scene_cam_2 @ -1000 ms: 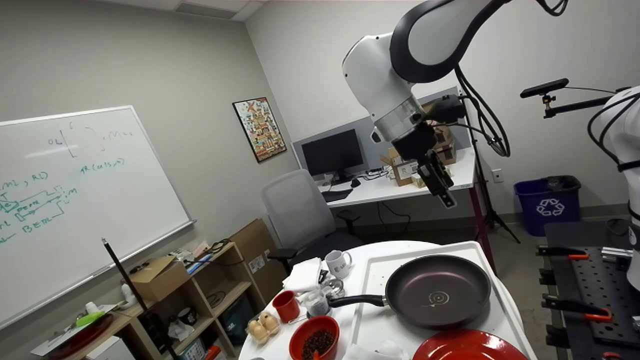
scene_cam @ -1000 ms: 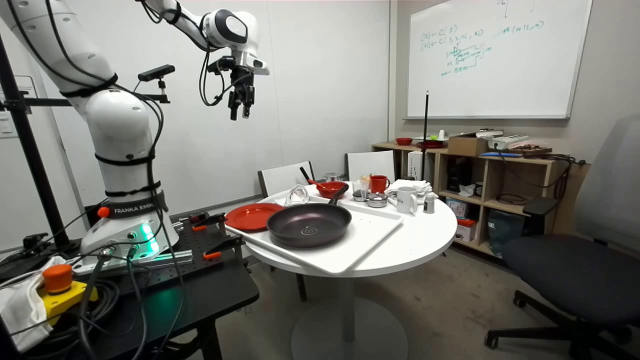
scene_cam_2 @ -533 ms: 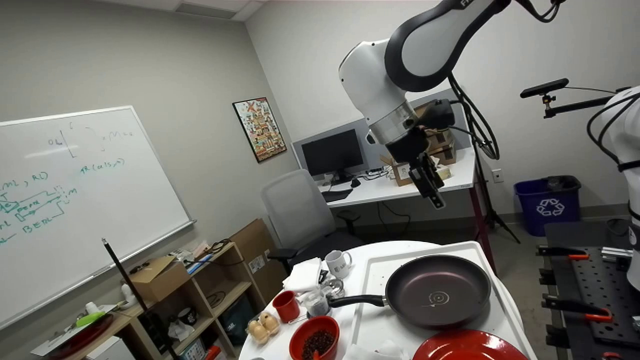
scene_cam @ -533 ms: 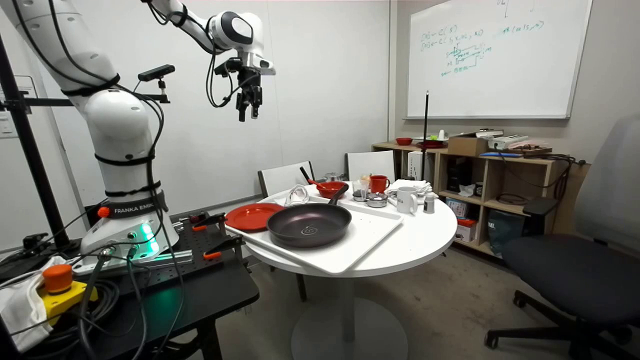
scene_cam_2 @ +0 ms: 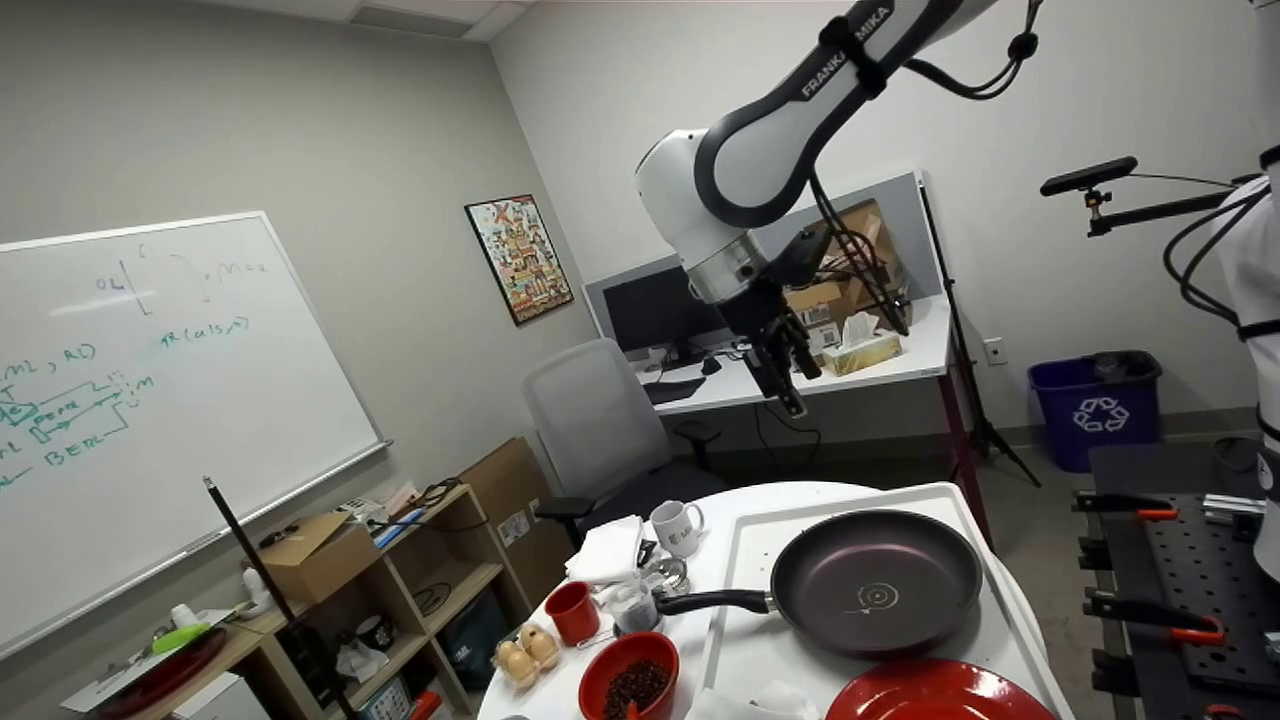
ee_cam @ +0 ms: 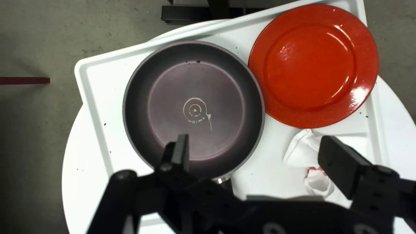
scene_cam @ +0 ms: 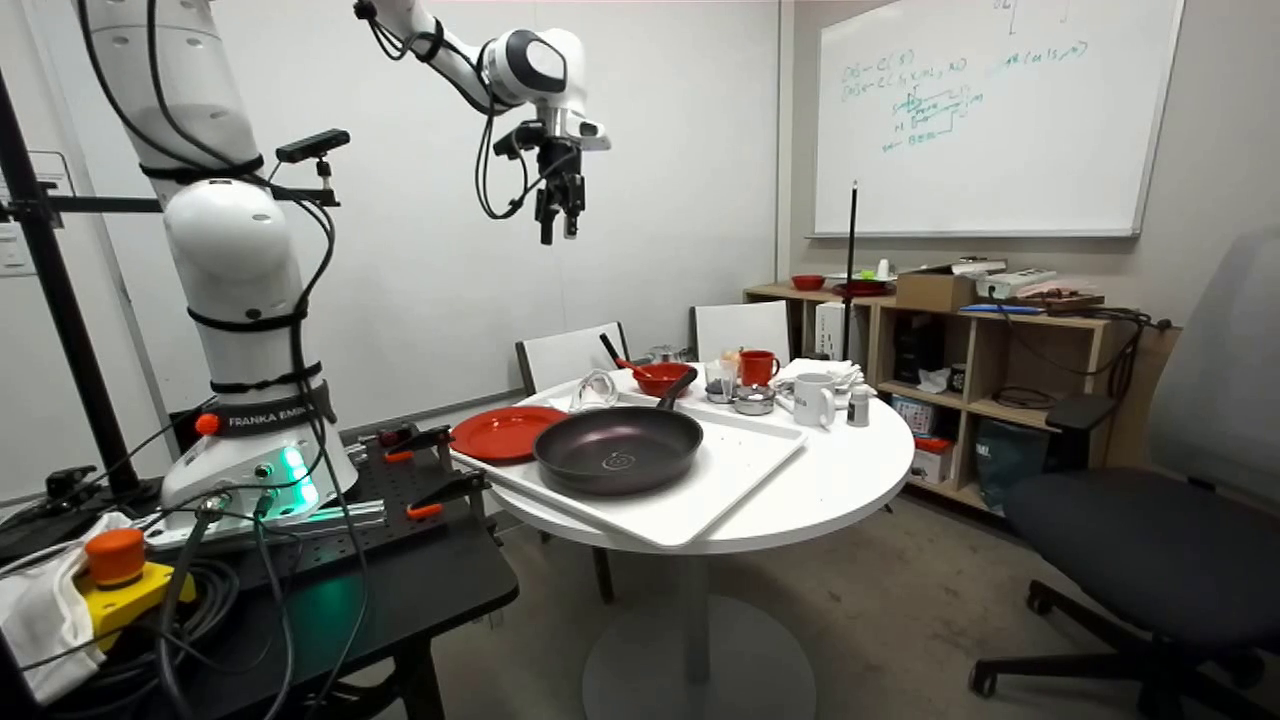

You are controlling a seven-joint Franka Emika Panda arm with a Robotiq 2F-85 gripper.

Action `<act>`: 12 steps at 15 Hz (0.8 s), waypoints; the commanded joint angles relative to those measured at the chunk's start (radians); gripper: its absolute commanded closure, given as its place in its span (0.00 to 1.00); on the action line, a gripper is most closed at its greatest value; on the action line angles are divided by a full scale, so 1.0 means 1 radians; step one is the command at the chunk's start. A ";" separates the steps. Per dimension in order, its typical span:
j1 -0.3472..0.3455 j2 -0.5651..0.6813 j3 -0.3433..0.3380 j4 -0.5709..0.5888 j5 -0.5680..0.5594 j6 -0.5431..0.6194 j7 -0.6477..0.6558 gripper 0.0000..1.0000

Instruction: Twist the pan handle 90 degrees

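In an exterior view, the pan [scene_cam_2: 876, 585] at lower right looks stiff and heavyish; best grip its handle [scene_cam_2: 715, 600] mid-length. The gripper [scene_cam_2: 803, 391], right of centre, hangs empty, jaws apart.

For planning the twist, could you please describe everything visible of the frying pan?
The frying pan sits upright on the white tray: round, shallow, dark, apparently coated metal, with a pale ring mark on its purplish base. Its long black handle, plastic-looking, reaches past the tray's rim. The red plate is close beside; contact is unclear.
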 commanded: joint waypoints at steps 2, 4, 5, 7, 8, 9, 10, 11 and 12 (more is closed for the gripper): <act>-0.002 0.172 -0.046 0.179 -0.033 0.021 -0.021 0.00; -0.003 0.228 -0.066 0.215 -0.055 0.087 -0.040 0.00; -0.003 0.252 -0.074 0.228 -0.070 0.123 -0.053 0.00; -0.002 0.305 -0.092 0.250 -0.114 0.197 -0.083 0.00; -0.003 0.330 -0.100 0.259 -0.135 0.230 -0.103 0.00; -0.003 0.351 -0.108 0.264 -0.154 0.266 -0.120 0.00; -0.005 0.373 -0.115 0.268 -0.167 0.296 -0.147 0.00; -0.006 0.391 -0.122 0.271 -0.179 0.324 -0.167 0.00; -0.009 0.410 -0.128 0.271 -0.184 0.352 -0.190 0.00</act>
